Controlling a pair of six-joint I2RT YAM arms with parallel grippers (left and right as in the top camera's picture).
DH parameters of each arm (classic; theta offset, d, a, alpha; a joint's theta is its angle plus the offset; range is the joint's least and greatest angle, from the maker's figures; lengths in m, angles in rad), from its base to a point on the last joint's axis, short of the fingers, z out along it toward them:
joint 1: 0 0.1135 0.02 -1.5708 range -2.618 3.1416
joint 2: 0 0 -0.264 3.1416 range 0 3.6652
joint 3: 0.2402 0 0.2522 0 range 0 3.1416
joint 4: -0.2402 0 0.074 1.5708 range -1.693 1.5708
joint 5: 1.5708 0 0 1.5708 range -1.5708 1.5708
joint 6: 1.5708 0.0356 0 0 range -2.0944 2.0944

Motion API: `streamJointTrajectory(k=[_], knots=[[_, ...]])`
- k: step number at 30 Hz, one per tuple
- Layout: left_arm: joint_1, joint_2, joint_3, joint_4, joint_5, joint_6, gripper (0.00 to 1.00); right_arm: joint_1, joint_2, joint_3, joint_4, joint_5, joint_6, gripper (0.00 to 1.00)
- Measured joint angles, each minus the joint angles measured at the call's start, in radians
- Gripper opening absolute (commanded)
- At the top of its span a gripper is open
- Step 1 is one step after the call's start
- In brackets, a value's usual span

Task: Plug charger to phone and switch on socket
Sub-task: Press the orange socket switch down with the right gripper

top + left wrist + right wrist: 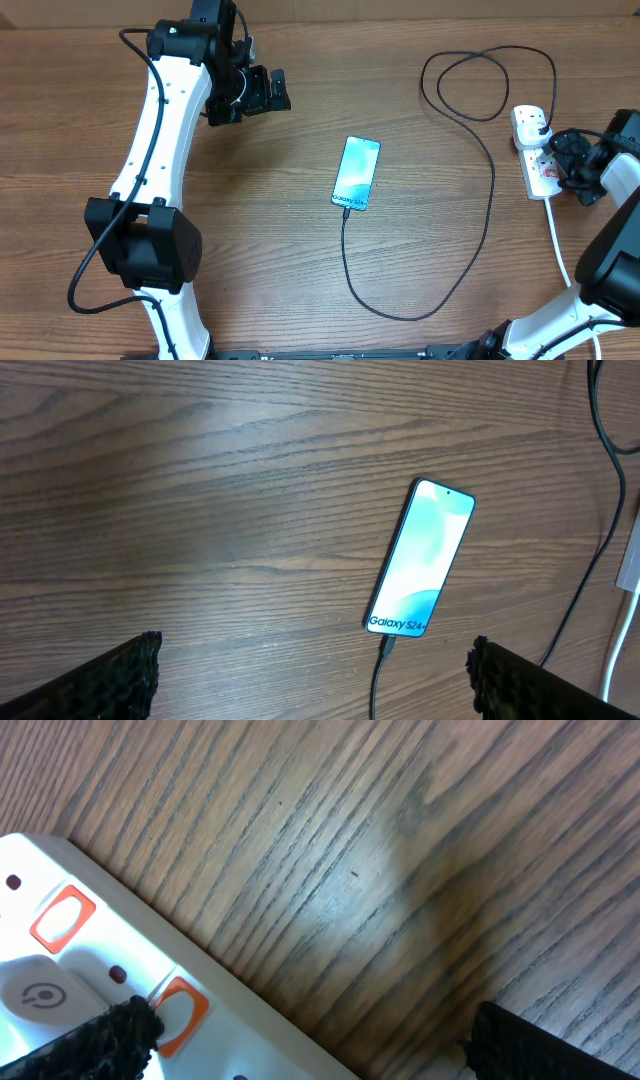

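Wood-grain bench (300,280). The phone (357,174) sits mid-bench with its screen lit. The charger (490,200) meets its bottom edge and loops over to the socket (535,150) by the right edge. The left gripper (270,92) is spread wide near the far edge, holding nothing. The right gripper (566,162) is also wide open at the socket, one finger over a red switch, contact unclear.

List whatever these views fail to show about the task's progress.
- Switch position on the socket: overhead, too small to read; right wrist, partly behind a finger of the right gripper and cut off by the frame edge.
- Whether the charger tip is fully seated in the phone: left wrist, too small to tell.
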Motion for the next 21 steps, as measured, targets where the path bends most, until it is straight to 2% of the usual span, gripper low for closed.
streamJointTrajectory(k=[21], knots=[[0.0, 0.0, 0.0, 0.0, 0.0, 0.0, 1.0, 0.0, 0.0, 0.004, -0.037, -0.008, 0.004, 1.0]])
